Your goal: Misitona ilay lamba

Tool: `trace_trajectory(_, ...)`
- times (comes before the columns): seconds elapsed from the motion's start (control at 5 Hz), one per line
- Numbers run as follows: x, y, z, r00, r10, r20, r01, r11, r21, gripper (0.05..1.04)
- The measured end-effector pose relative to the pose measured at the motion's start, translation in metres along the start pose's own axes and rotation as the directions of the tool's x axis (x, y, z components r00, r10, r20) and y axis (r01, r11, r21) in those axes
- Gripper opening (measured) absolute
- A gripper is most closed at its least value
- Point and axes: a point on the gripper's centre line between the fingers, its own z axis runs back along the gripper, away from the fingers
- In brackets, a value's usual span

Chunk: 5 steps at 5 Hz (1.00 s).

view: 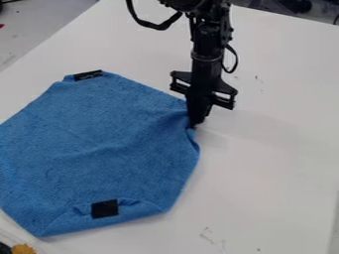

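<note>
The black gripper (194, 119) hangs down at the right side of the blue cloth, its fingers shut on the cloth's right edge. Folds in the blue cloth (106, 144) run together toward the fingertips, and a small tuck shows just below them. The rest of the cloth lies mostly flat on the left half of the white table, with a black patch at its top corner and another near its turned-up bottom edge. The bit of fabric between the fingers is hidden.
The white table (271, 173) extends to the right of the cloth, with a few small dark marks on it. A small orange-yellow object (23, 248) is at the bottom left corner, beside something dark.
</note>
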Motion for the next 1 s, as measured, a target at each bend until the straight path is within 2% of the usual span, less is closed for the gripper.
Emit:
trace_trajectory(0.2, -0.013, 0.001, 0.010, 0.998, 0.054, -0.045, -0.050, 0.996, 0.077, 0.060)
trace_trajectory(0.4, -0.027, 0.021, 0.067, 0.983, 0.174, 0.061, -0.182, 0.971, 0.152, 0.058)
trace_trajectory(0.6, -0.052, 0.066, 0.092, 0.942, 0.310, 0.128, -0.329, 0.928, 0.173, 0.058)
trace_trajectory(0.8, -0.077, 0.112, 0.092, 0.894, 0.427, 0.136, -0.444, 0.885, 0.139, 0.058)
trace_trajectory(1.0, -0.105, 0.161, 0.073, 0.839, 0.531, 0.116, -0.541, 0.837, 0.081, 0.058)
